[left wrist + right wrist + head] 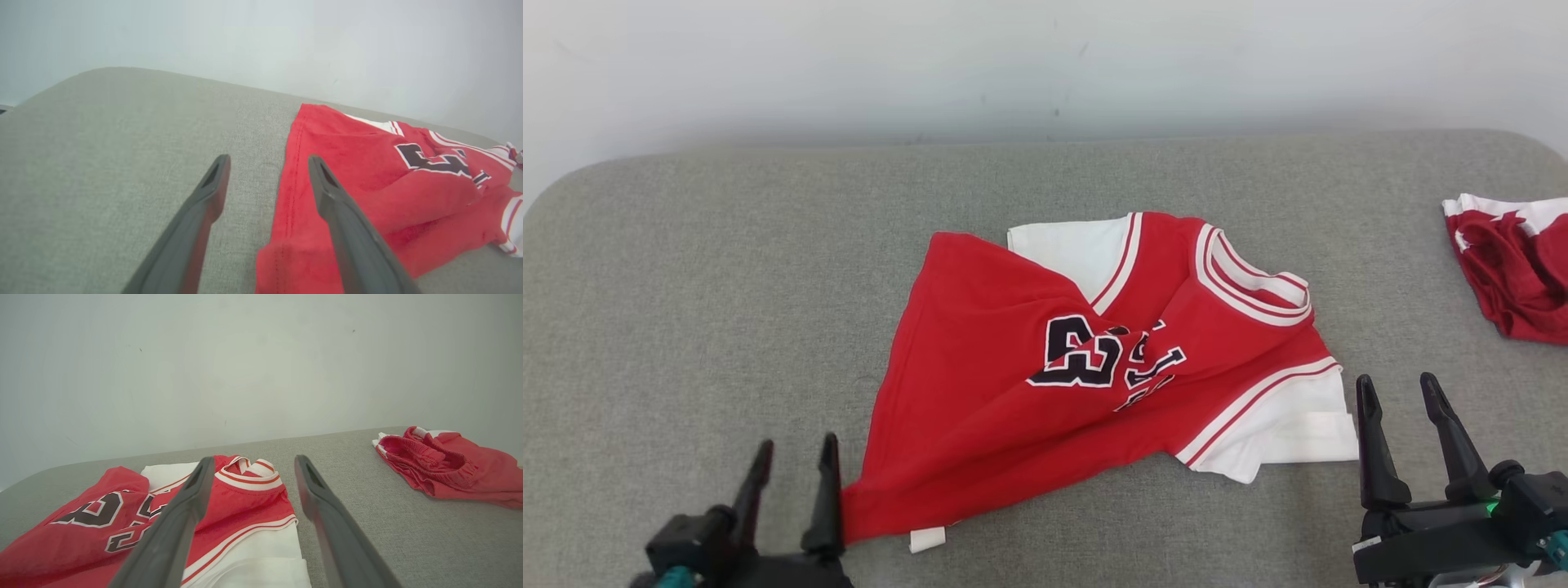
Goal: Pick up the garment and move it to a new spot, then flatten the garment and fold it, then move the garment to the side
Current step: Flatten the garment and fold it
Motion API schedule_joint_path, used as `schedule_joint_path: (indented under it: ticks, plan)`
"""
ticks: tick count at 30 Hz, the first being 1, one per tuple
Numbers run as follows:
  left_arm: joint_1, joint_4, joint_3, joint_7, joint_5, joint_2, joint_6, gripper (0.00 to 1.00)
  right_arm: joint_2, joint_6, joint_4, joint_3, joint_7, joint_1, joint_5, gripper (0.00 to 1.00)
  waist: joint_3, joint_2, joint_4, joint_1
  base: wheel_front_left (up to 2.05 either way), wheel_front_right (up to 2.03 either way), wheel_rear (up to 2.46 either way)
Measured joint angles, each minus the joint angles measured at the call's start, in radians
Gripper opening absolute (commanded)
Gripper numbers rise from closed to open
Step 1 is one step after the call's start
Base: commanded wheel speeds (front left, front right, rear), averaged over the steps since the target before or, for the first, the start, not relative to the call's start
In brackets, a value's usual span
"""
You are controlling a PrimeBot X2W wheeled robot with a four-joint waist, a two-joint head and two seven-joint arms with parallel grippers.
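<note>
Red jersey (980, 392) lies rumpled, so left end effector (797, 447) at seven o'clock and right end effector (1396, 381) at four flank it released, probably for flattening.

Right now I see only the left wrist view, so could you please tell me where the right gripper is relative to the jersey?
Observer: The right gripper is open, poised beside the white sleeve on the right side of the jersey.
Operator: Thank you. Is anything else lying on the cushion?
Observer: Yes, a second red garment lies crumpled at the far right, apart from the jersey.
Operator: And near the hem corner?
Observer: A small white tag pokes out from under it, nearest the robot.
</note>
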Motion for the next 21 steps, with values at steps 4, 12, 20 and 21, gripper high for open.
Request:
schedule_joint_path:
  ticks: [4, 12, 20, 21]
  plan:
    - [-0.003, -0.092, 0.082, -0.003, 0.060, -0.015, 0.002, 1.00, -0.011, 0.000, 0.000, 0.008, 0.000, 0.004, -0.002, 1.00, -0.009, 0.0000, -0.006, -0.0001, 0.00, 0.00, 0.00]
    - [0.046, -0.152, 0.212, -0.004, 0.162, -0.062, -0.048, 1.00, -0.056, 0.000, 0.008, 0.033, 0.000, 0.021, -0.001, 1.00, -0.024, 0.0000, -0.023, -0.0001, 0.00, 0.00, 0.00]
    - [0.077, -0.145, 0.289, -0.004, 0.229, -0.116, -0.104, 1.00, -0.065, 0.000, 0.043, 0.046, 0.000, 0.065, 0.004, 1.00, -0.041, 0.0000, -0.031, -0.0001, 0.00, 0.00, 0.00]
    - [0.081, -0.146, 0.293, -0.005, 0.235, -0.121, -0.106, 1.00, -0.067, 0.000, 0.048, 0.052, 0.000, 0.065, 0.006, 1.00, -0.042, 0.0000, -0.031, 0.0000, 0.00, 0.00, 0.00]
